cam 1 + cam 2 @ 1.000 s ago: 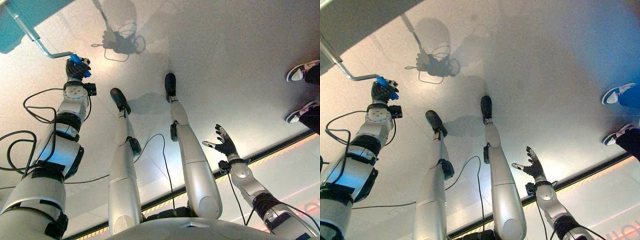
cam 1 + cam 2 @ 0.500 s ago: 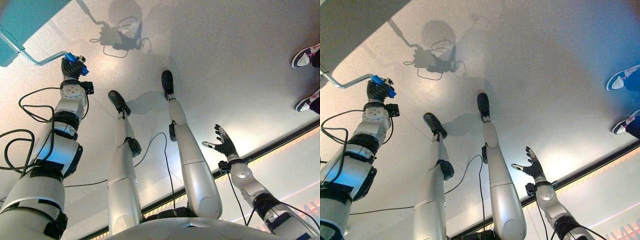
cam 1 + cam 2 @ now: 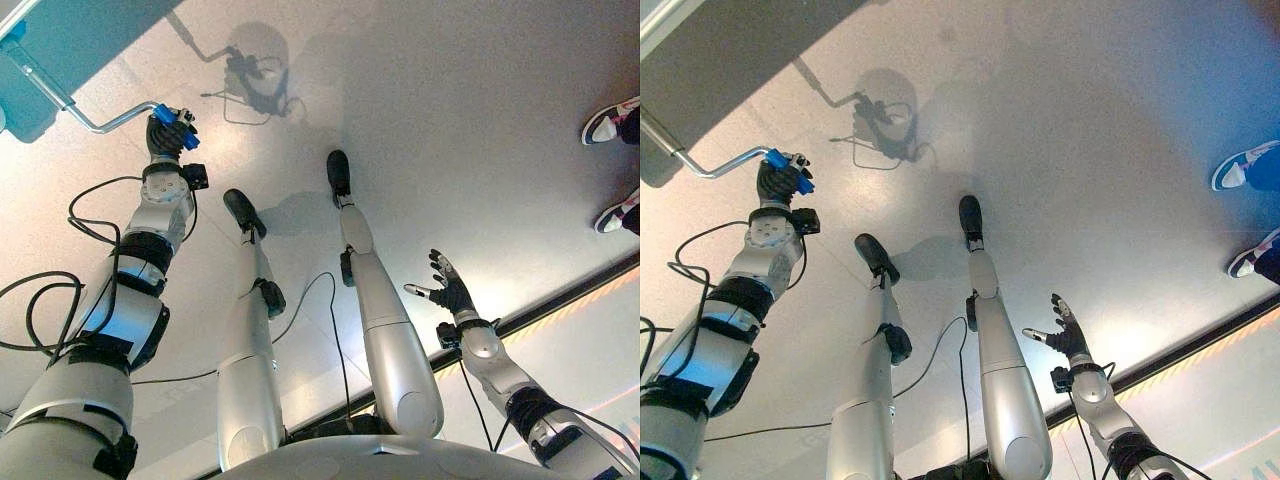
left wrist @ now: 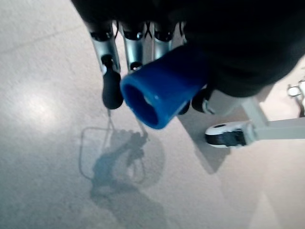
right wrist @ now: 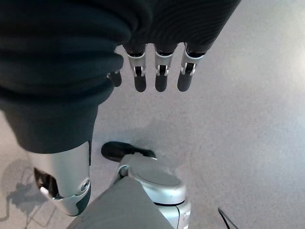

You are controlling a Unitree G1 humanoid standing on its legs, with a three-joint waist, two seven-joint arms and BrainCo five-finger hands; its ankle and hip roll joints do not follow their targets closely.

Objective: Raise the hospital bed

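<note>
Wrapped tight around a blue grip (image 4: 164, 86), with dark fingertips (image 4: 112, 93) curling past its open end in the left wrist view; so the left hand (image 3: 166, 135) clenched on the crank, up at about ten o'clock in the left eye view. Running out of that grip toward ten o'clock, a bent metal crank rod (image 3: 110, 122): a short stretch level with the grip, then an elbow, then a longer stretch climbing to the teal bed frame (image 3: 45, 60) in the far corner at eleven o'clock. Long axis of the grip lying roughly across the palm, pointing away from the frame, so any turning probably means sweeping the grip in a circle about the rod's upper stretch rather than pulling straight. By far the nearer hand to the crank, this left one. Off at about four o'clock, well apart from the crank and the bed, the right hand (image 3: 447, 288) hanging over bare floor (image 3: 450, 120), fingers (image 5: 159, 78) straight and released, holding nothing. At three o'clock near the edge, a person's shoes (image 3: 611, 120). No brand, label or writing readable on the grip, rod or frame.
</note>
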